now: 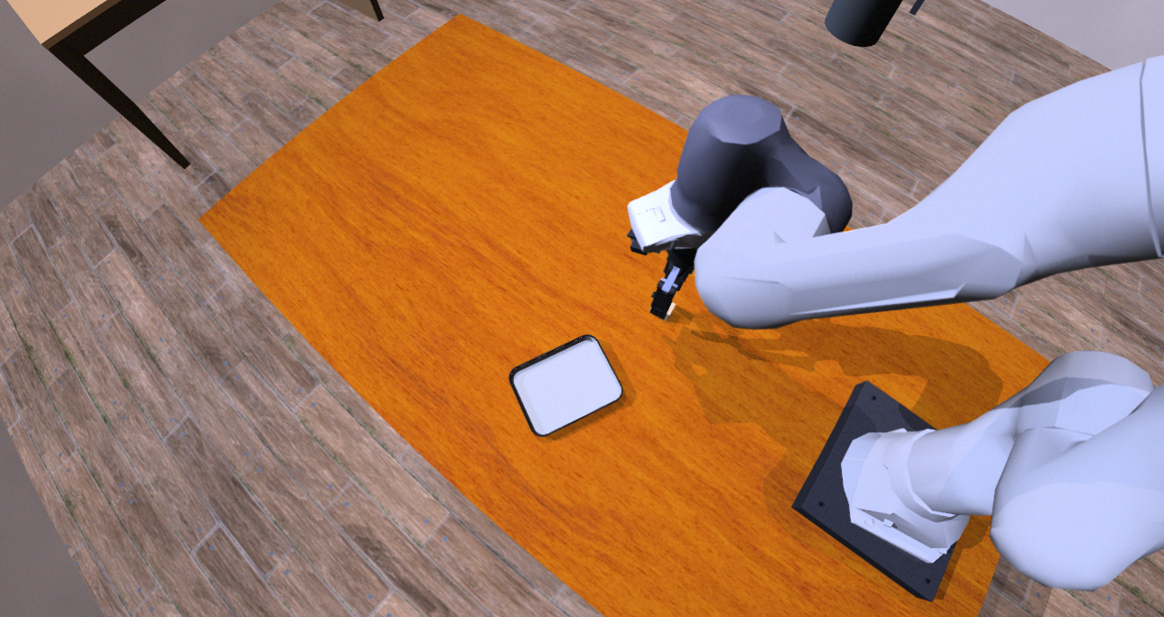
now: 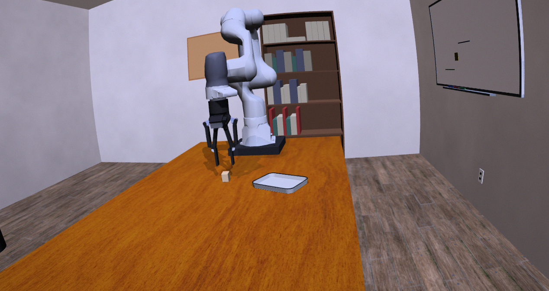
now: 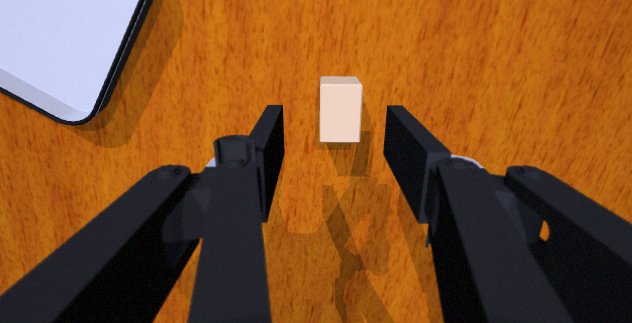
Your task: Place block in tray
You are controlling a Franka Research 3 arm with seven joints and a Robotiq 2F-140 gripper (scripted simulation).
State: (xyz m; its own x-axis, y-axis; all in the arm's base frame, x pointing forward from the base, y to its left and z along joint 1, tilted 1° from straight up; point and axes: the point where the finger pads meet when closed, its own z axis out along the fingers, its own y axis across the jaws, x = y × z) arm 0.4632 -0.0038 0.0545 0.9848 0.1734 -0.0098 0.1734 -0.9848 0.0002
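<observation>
A small beige block (image 1: 668, 312) (image 2: 225, 176) (image 3: 340, 109) stands on the orange table (image 1: 407, 206) (image 2: 214, 231). My gripper (image 1: 661, 307) (image 2: 224, 163) (image 3: 334, 130) hangs a little above it, partly open, with a finger on each side and nothing touching the block. The white tray (image 1: 565, 385) (image 2: 280, 181) (image 3: 60, 32) with a dark rim lies empty a short way from the block; in the wrist view it sits at the upper left.
The arm's dark base plate (image 1: 846, 442) (image 2: 261, 148) sits at the table's far end. A bookshelf (image 2: 303, 77) stands behind the table. Another desk (image 1: 72, 10) stands off the far corner.
</observation>
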